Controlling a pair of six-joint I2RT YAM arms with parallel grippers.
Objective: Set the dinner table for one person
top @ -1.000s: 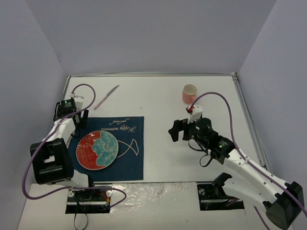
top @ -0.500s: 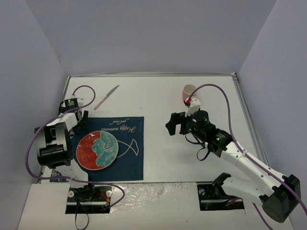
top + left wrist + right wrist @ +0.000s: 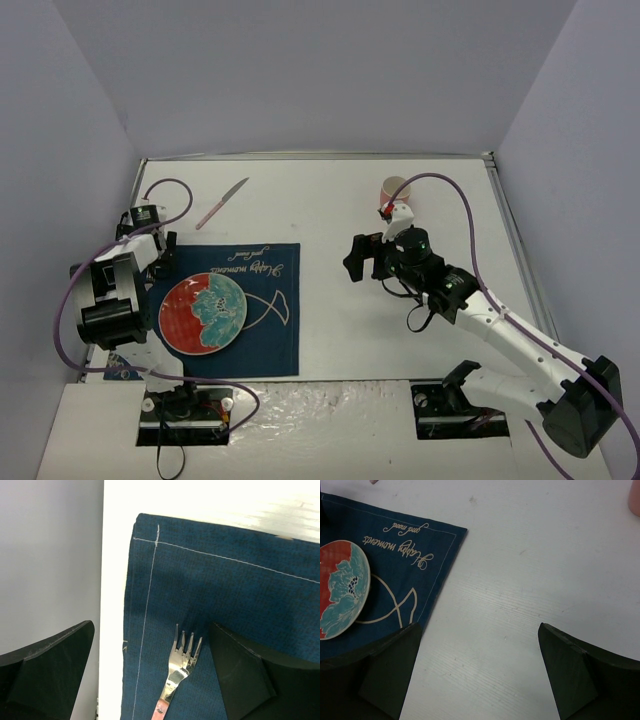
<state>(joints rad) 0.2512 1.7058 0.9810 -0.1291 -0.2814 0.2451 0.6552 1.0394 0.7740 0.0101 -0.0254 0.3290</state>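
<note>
Silver metal fork [image 3: 181,672] is being shown on navy cloth placemat [image 3: 240,595] between wide-apart fingers of the left gripper [image 3: 151,630], handle being cropped; right gripper [image 3: 480,627] is being held equally spread above large white matte tabletop [image 3: 530,555].

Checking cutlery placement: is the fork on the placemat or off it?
On it, as far as visible: in the left wrist view the fork lies flat on the navy placemat, handle end cropped.

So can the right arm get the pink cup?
Probably: the pink cup stands alone on the white table close by, nothing between, and the right gripper is open, though pointing away.
</note>
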